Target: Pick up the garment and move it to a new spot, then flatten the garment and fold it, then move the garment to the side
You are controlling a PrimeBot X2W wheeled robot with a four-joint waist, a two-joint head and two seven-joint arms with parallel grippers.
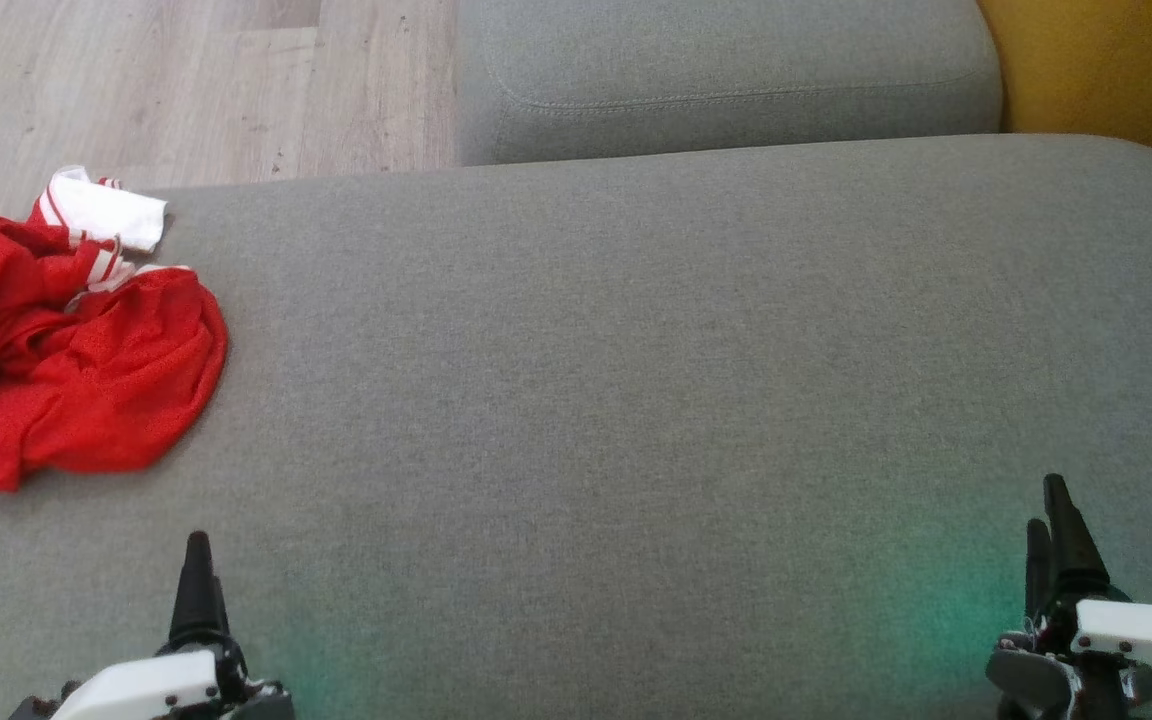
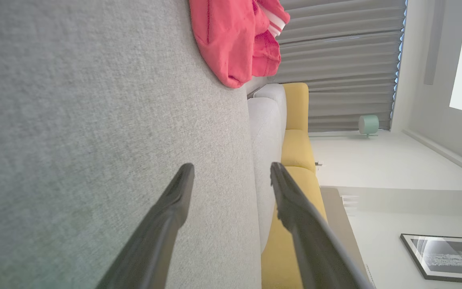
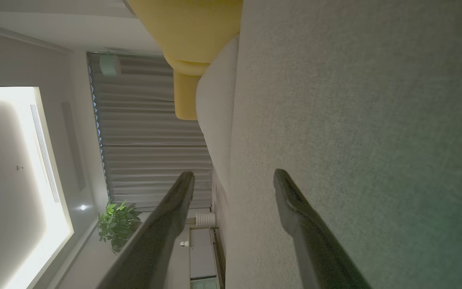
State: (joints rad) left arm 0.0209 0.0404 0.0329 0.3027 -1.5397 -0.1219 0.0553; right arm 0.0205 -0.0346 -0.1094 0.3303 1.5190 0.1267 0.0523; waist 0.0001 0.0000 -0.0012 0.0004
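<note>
Both sets of jaws spread, the gaps free. Ahead of the left gripper (image 2: 232, 170): bare grey seat (image 1: 636, 400), then the red shirt (image 1: 66, 350) crumpled ahead and outboard of the jaws, at the seat's far edge by the wood floor (image 1: 186, 90). Ahead of the right gripper (image 3: 234, 176): open seat up to the grey cushion (image 1: 726, 80) and yellow cushion (image 1: 1116, 70), which wall off the far side. Wide free lane between the two pairs of jaws.

Garment (image 1: 66, 350) at the left edge of the cushion (image 1: 636, 400), ahead of the left pincer (image 2: 234, 170)
</note>
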